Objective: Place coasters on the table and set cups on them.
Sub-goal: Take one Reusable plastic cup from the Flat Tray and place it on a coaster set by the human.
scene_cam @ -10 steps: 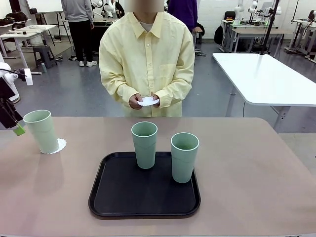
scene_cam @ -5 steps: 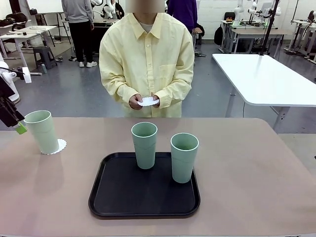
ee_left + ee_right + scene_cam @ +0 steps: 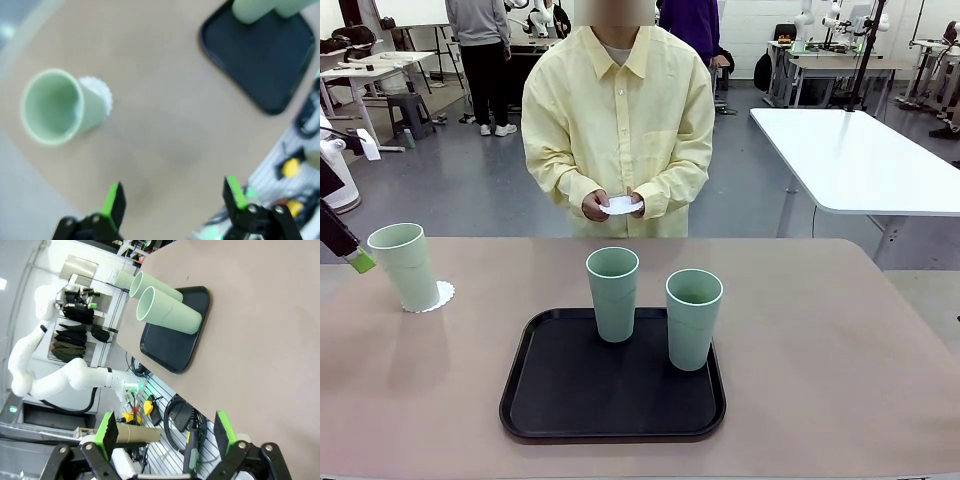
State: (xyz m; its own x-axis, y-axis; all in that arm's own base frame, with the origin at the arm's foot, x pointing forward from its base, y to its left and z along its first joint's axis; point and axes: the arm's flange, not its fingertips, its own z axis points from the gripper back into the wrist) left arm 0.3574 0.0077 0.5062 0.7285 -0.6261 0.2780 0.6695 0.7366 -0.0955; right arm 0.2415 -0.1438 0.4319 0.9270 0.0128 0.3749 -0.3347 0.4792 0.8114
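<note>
Left gripper (image 3: 173,192): jaws apart with nothing between them, at the bottom of the left wrist frame, above bare table (image 3: 165,130). In the front frame it sits at the far left edge, just beside the first cup.

Right gripper (image 3: 165,429): jaws apart and empty, at the bottom of the right wrist frame.

First cup (image 3: 405,265): upright at the left of the front frame, standing on a coaster (image 3: 443,296) whose scalloped edge shows at the right of its base.

Second cup (image 3: 613,293) and third cup (image 3: 693,318): upright and apart from each other on the black tray (image 3: 570,400), lower centre.

Person's hands (image 3: 594,207): together at upper centre, beyond the table's far edge, holding a white disc (image 3: 621,205). I cannot tell whether it is one disc or several.
</note>
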